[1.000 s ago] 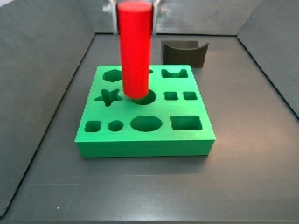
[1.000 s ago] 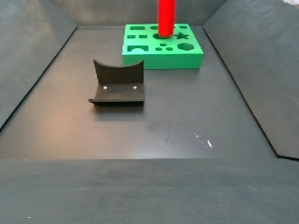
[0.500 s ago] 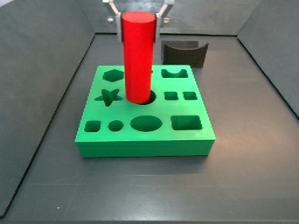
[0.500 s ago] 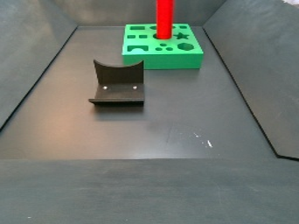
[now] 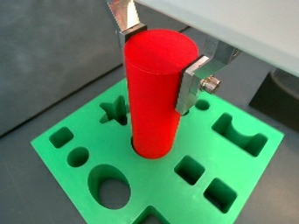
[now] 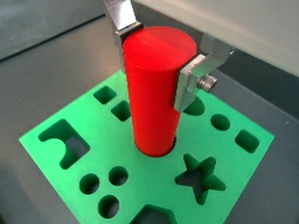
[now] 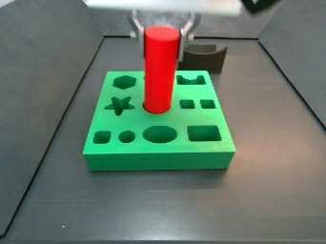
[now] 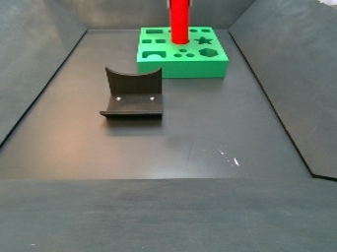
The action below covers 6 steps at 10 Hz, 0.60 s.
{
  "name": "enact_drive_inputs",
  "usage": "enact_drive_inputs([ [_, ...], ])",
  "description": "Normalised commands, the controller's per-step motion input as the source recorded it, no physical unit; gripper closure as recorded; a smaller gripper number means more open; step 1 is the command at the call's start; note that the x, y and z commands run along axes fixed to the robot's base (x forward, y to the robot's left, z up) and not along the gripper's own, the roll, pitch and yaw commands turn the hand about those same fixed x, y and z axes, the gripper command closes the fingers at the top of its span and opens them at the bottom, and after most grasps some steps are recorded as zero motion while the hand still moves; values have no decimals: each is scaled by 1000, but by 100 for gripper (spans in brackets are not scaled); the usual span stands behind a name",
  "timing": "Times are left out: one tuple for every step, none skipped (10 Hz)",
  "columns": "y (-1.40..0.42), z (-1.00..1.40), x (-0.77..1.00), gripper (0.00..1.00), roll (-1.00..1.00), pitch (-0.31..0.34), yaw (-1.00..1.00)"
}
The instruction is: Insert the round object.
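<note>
The round object, a bright red cylinder peg (image 7: 159,71), stands upright with its lower end in a round hole near the middle of the green block (image 7: 166,157). It shows in both wrist views (image 5: 158,96) (image 6: 158,87) and at the far end in a side view (image 8: 179,20). My gripper (image 7: 162,36) is above the block, its silver fingers (image 5: 193,83) (image 6: 191,83) pressed on opposite sides of the peg's top end. The gripper (image 5: 162,57) (image 6: 158,59) is shut on the peg. The peg's lower end is hidden in the hole.
The green block (image 8: 198,67) has several other empty cut-outs, among them a star (image 6: 198,172) and a large oval hole (image 7: 158,134). The dark fixture (image 8: 132,95) stands on the floor apart from the block, behind it in a side view (image 7: 204,57). Grey walls enclose the floor.
The gripper and the peg have come down together; the peg's top is lower and more of its length sits inside the hole.
</note>
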Motion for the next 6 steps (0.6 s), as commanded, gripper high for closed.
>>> enact_drive_inputs([
  [0, -397, 0, 100, 13, 0, -120],
  [0, -403, 0, 100, 10, -3, -120],
  [0, -297, 0, 100, 43, 0, -106],
  [0, -80, 0, 100, 14, -31, -23],
  [49, 0, 0, 100, -47, 0, 0],
  [0, 0, 0, 100, 0, 0, 0],
])
